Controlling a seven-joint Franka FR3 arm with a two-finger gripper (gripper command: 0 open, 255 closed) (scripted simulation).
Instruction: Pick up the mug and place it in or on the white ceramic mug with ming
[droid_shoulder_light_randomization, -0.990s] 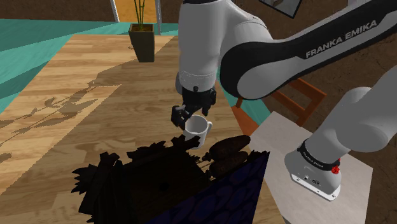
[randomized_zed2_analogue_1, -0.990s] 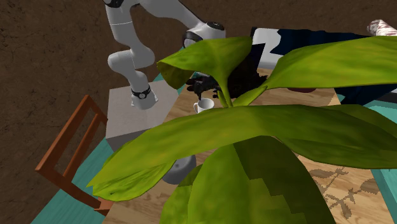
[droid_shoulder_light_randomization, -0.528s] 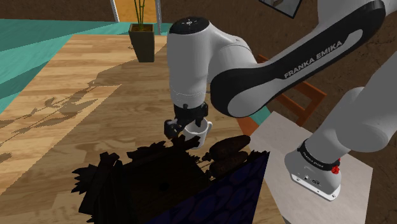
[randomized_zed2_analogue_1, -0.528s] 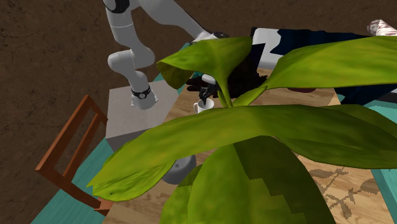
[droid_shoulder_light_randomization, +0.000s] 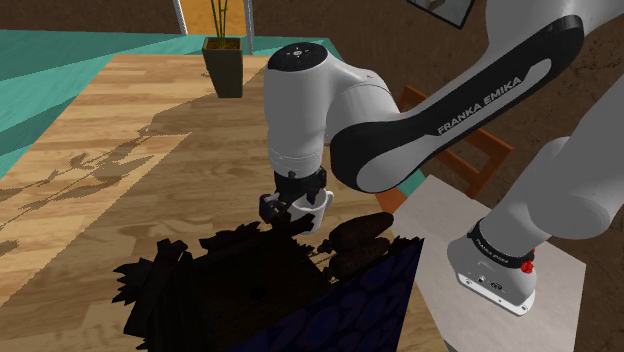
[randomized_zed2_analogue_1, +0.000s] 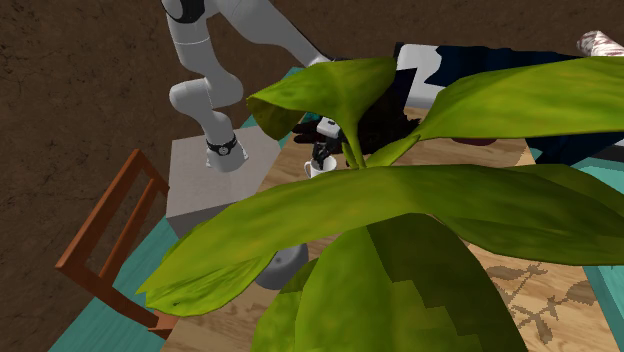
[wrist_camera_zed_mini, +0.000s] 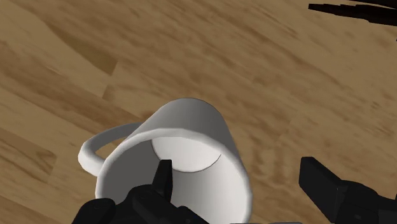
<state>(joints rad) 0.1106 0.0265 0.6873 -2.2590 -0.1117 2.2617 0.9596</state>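
Note:
A plain white mug stands upright on the wooden table, its handle turned away from the far finger. My black gripper is open and down over it. One of the fingers reaches inside the rim and the other stands outside the wall, so the wall lies between them without either touching it. From the shoulder camera the gripper covers most of the mug, just beside a dark ragged mass. In the second exterior view the gripper and mug peek out between large leaves.
A dark jagged black object and brown lumps lie close to the mug. The grey stand is at the shoulder view's lower right, with a wooden chair behind and a potted plant far back. Big green leaves block the second exterior view.
The arm has lowered and shifted slightly toward the shoulder view's left, bringing the gripper down over the mug. The fingers have stayed open and the mug has not moved.

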